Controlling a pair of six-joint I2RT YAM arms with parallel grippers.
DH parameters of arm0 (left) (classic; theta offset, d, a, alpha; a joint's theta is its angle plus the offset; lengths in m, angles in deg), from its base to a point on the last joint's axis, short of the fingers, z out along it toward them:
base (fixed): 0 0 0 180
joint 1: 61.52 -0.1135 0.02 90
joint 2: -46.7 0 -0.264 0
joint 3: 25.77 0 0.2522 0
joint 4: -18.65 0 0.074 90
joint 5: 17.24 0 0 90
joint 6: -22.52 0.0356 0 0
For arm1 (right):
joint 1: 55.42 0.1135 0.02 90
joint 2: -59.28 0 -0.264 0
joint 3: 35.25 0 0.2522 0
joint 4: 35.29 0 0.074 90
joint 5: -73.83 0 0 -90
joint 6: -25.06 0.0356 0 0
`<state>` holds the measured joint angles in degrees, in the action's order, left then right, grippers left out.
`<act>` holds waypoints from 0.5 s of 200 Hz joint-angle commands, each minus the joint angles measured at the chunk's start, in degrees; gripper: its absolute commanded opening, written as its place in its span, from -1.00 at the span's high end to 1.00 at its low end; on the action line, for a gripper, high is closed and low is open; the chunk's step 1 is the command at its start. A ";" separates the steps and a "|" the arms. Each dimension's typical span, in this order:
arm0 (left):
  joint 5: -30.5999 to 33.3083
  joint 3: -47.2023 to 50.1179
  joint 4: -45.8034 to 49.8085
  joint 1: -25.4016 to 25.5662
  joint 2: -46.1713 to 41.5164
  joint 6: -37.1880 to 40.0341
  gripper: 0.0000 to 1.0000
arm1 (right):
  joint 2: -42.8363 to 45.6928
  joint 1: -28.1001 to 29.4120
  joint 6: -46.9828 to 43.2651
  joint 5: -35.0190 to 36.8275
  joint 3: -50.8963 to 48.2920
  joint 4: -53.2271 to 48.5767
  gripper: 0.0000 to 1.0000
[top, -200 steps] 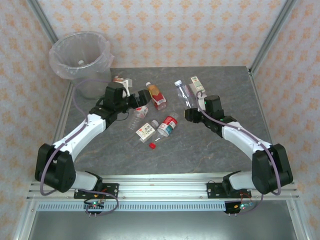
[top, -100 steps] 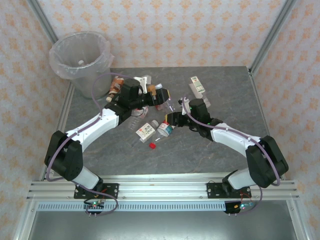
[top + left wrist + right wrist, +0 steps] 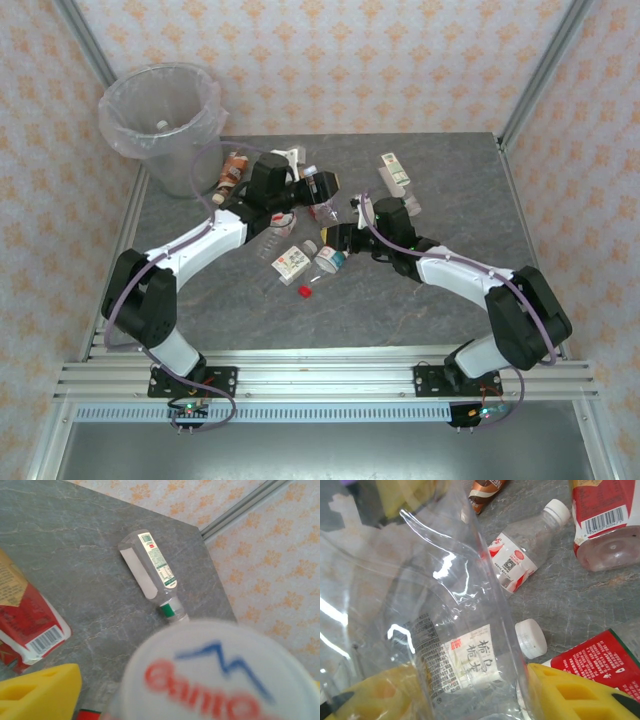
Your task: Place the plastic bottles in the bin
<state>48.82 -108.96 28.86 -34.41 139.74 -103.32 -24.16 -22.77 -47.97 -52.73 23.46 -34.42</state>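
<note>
Though clear, bottle [image 3: 455, 605] shows creased walls | label [image 3: 470, 660]: none

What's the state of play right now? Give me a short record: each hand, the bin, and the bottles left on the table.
left hand: mid-table, right at a white cap; grip unclear
right hand: shut on a clear crumpled bottle, mid-table beside the left hand
bin: far left corner, bag-lined, apart from both hands
on table: several bottles lying down, including a brown bottle next to the bin and a green-labelled bottle towards the far right
red cap: on a clear bottle, near centre
</note>
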 commanded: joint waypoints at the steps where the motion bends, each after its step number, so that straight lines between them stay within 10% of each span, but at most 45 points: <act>1: -0.13 -2.50 -0.72 0.82 0.61 -0.04 -0.48 | -0.23 0.66 0.69 -1.87 1.97 3.20 0.04; 100: 0.47 -4.23 2.43 1.13 1.17 1.74 -0.18 | 0.18 0.56 -4.14 0.15 4.27 -2.57 -0.33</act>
<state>48.84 -110.80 30.24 -33.71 140.00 -103.01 -24.24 -22.55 -50.04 -53.45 25.75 -36.63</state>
